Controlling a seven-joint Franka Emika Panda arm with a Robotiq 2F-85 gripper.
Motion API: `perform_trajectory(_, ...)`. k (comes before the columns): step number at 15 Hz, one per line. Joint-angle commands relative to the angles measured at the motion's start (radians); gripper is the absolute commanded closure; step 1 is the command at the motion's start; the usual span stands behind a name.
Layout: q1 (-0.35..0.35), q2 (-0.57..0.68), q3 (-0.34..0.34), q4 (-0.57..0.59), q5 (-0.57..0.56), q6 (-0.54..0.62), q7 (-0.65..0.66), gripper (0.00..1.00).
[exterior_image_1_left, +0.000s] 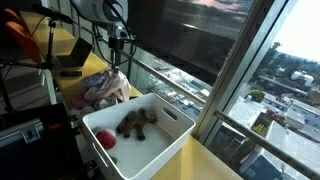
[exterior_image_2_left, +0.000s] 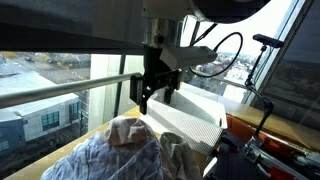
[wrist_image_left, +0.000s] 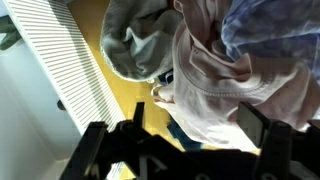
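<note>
**Open fingers above a heap of laundry, beside a white bin**

Item: fingers (exterior_image_2_left: 143, 95). Black and spread wide, with nothing between them. They hang just above the pile of clothes (exterior_image_2_left: 115, 150) and no contact can be seen. In the wrist view they enter from the lower edge (wrist_image_left: 100, 150), one on each side of the picture, with the cloth lying in the gap between them.

Item: pile of clothes (exterior_image_1_left: 105, 90). It lies crumpled on the yellow surface (exterior_image_1_left: 215, 160), by the window and near the far end of the bin. The wrist view shows several pieces, among them:
- a grey garment (wrist_image_left: 135, 45), bunched up
- a pale pink garment (wrist_image_left: 215, 95), directly under the fingers
- a blue checked cloth (wrist_image_left: 275, 30), at the edge of the picture

A strip of bare surface (wrist_image_left: 130, 110) shows between the clothes and the bin.

Item: white bin (exterior_image_1_left: 165, 148). Rectangular, with an open top and a ribbed side wall (exterior_image_2_left: 195, 120). It stands just beside the pile.

Contents of the bin:
- a brown stuffed toy (exterior_image_1_left: 135, 123), near the middle
- a small red object (exterior_image_1_left: 105, 140), in a near corner; what it is cannot be made out

Surroundings: a window railing (exterior_image_2_left: 60, 88) runs behind the fingers, and beyond the glass there are buildings far below.
</note>
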Motion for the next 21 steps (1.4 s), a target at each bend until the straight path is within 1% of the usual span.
perform_trajectory(1,-0.058,-0.099,-0.027,-0.027,-0.031,-0.002,-0.021,0.00)
perform_trajectory(2,-0.079,-0.116,-0.040,-0.033,-0.045,0.021,-0.010,0.00)
perform_trajectory(6,-0.182,-0.165,-0.098,-0.058,-0.037,0.092,0.033,0.00)
perform_trajectory(9,-0.241,-0.196,-0.143,-0.100,-0.058,0.152,0.073,0.00)
perform_trajectory(12,-0.294,-0.209,-0.170,-0.128,-0.046,0.153,0.055,0.00)
perform_trajectory(16,-0.340,-0.157,-0.180,-0.119,-0.021,0.161,0.023,0.00)
perform_trajectory(21,-0.371,-0.032,-0.185,-0.075,0.023,0.207,-0.018,0.00)
